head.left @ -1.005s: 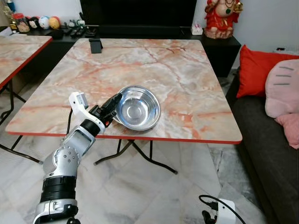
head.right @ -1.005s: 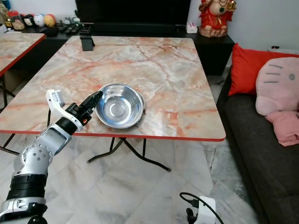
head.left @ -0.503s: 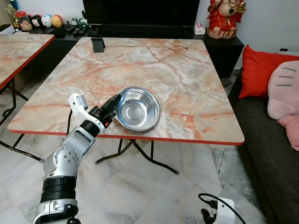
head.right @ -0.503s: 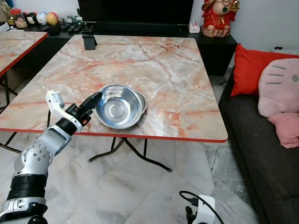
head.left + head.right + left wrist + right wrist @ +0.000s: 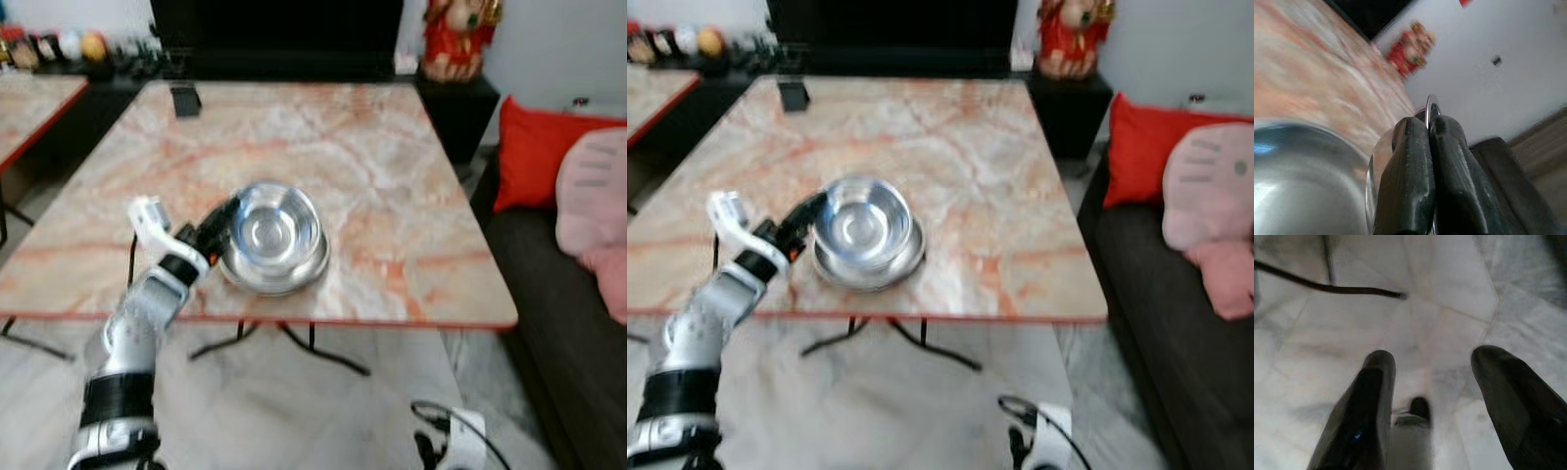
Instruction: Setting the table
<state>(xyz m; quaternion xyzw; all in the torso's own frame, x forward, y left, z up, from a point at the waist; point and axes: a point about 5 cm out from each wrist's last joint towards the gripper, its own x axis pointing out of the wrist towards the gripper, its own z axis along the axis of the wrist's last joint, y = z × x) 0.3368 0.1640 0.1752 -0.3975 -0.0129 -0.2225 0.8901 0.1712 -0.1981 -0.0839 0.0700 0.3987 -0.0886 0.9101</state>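
A shiny steel bowl [image 5: 272, 227] is near the front edge of the marble table [image 5: 392, 147]. My left gripper [image 5: 220, 220] is shut on its left rim. In the left wrist view the thin rim [image 5: 1432, 103] stands pinched between the black fingertips [image 5: 1410, 161]. The bowl looks raised and tilted, and a second steel rim [image 5: 279, 279] shows beneath it on the table; blur hides whether the two touch. My right gripper [image 5: 1435, 382] hangs open over the tiled floor.
A small black stand [image 5: 184, 100] sits at the table's far left corner. A dark sofa [image 5: 558, 323] with a red cushion [image 5: 529, 147] and a pink cushion [image 5: 593, 215] lies to the right. Another marble table [image 5: 29, 108] stands at the left.
The whole picture has shifted and blurred, so the camera has moved. The bowl in my left gripper now sits higher, with a second rim showing under it.
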